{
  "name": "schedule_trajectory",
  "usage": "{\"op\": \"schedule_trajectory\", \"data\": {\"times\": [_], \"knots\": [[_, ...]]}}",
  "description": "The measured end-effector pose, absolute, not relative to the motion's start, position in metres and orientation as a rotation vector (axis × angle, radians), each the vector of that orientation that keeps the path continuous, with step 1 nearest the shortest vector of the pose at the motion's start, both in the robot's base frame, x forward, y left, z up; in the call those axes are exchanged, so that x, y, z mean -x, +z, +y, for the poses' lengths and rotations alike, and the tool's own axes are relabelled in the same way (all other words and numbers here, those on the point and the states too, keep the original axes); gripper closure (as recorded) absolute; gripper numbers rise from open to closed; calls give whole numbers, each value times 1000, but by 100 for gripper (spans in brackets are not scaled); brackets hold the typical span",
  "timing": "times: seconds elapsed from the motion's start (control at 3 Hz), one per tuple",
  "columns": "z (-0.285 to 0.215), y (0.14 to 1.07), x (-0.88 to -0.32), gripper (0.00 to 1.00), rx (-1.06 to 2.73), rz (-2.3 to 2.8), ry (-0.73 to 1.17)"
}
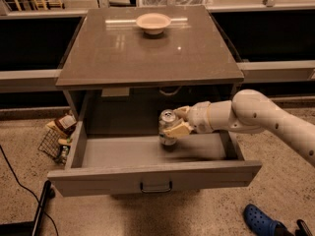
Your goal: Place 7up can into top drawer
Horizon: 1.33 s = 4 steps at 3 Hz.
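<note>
The 7up can (167,127) is a silvery-green can with a pull-tab top, held upright inside the open top drawer (152,178). The drawer is pulled out, with a grey front panel and a dark handle (156,187) at its centre. My gripper (178,122) comes in from the right on a white arm (256,117) and is shut on the can, one finger behind it and one in front. The can's base is close above the drawer floor; I cannot tell if it touches.
A cream bowl (153,22) sits at the back of the cabinet's brown top (147,53). A wire basket of snack packs (58,136) stands on the floor left of the drawer. A black cable (19,181) and a blue shoe (260,220) lie on the floor.
</note>
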State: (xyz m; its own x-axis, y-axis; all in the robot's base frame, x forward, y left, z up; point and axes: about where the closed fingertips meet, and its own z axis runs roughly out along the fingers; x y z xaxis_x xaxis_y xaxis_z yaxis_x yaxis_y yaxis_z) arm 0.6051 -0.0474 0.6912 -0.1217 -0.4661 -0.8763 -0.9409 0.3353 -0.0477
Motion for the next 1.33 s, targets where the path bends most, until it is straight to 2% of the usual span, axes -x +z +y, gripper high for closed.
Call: {"op": "schedule_trajectory", "data": {"times": [0.33,0.67,1.0,1.33], "knots": [[-45,672,-613,100,1271,1755,679],[-43,660,-619,82,1273,1768,674],[-45,657,-619,50,1273,1773,671],[-45,657,-619,27,1273,1775,670]]}}
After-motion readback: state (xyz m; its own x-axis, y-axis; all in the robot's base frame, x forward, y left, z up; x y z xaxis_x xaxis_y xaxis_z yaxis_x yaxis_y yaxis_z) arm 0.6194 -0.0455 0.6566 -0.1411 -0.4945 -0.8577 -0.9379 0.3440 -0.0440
